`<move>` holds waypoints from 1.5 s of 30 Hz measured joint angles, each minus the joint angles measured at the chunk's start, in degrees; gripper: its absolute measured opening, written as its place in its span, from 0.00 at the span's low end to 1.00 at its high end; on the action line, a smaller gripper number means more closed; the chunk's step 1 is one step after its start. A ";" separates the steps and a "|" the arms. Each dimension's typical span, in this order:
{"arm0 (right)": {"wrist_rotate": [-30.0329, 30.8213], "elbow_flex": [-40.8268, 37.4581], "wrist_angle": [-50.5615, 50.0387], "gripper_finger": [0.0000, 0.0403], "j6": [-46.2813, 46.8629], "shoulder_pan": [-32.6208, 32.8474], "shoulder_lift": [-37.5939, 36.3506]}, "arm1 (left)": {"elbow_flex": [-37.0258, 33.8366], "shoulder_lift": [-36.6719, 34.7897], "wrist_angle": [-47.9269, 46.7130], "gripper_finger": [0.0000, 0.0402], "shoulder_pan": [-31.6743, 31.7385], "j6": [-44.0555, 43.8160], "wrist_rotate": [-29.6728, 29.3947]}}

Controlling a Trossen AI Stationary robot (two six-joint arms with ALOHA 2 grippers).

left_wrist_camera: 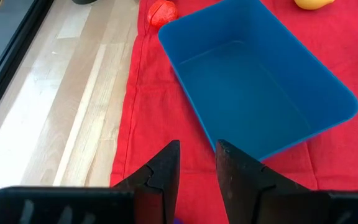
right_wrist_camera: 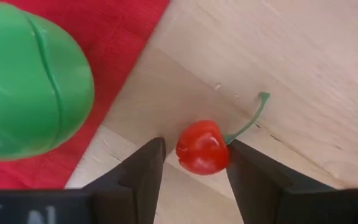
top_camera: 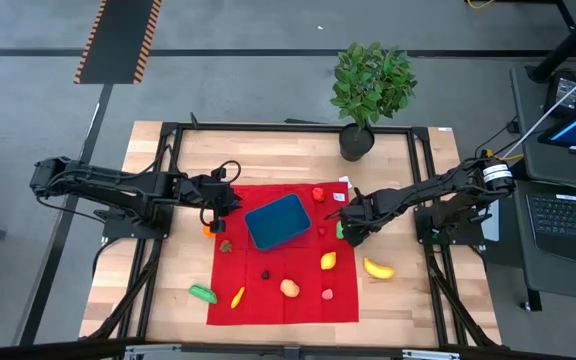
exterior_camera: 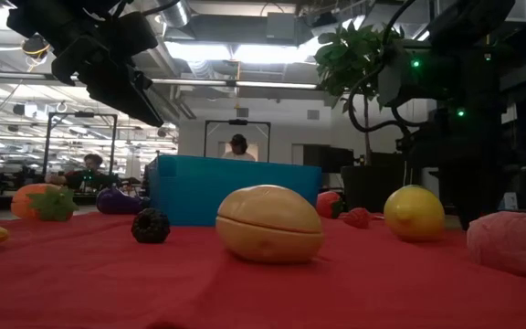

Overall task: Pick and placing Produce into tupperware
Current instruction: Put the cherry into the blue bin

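Jaws of the right gripper (right_wrist_camera: 191,163) stand narrowly apart around a small red cherry (right_wrist_camera: 202,147) on the bare wooden surface (right_wrist_camera: 303,68), just off the red cloth (right_wrist_camera: 126,18) beside a green fruit (right_wrist_camera: 30,81). Whether they press it I cannot tell. Light, hard and slick, it looks best pinched across its round body, not the thin stem. Left gripper (left_wrist_camera: 197,163) hovers just left of the empty blue tupperware (left_wrist_camera: 263,93), jaws narrow, holding nothing.
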 joint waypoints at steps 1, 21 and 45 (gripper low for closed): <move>0.01 0.00 0.04 0.43 0.02 0.00 0.00 | -0.01 0.00 0.00 0.24 0.00 0.00 0.01; 2.98 0.02 1.68 0.43 1.65 -0.02 0.00 | -0.01 0.00 0.00 0.24 0.00 0.00 0.01; 3.26 0.15 1.87 0.25 -2.71 -0.07 -0.18 | -0.01 0.00 0.00 0.24 0.02 0.04 0.01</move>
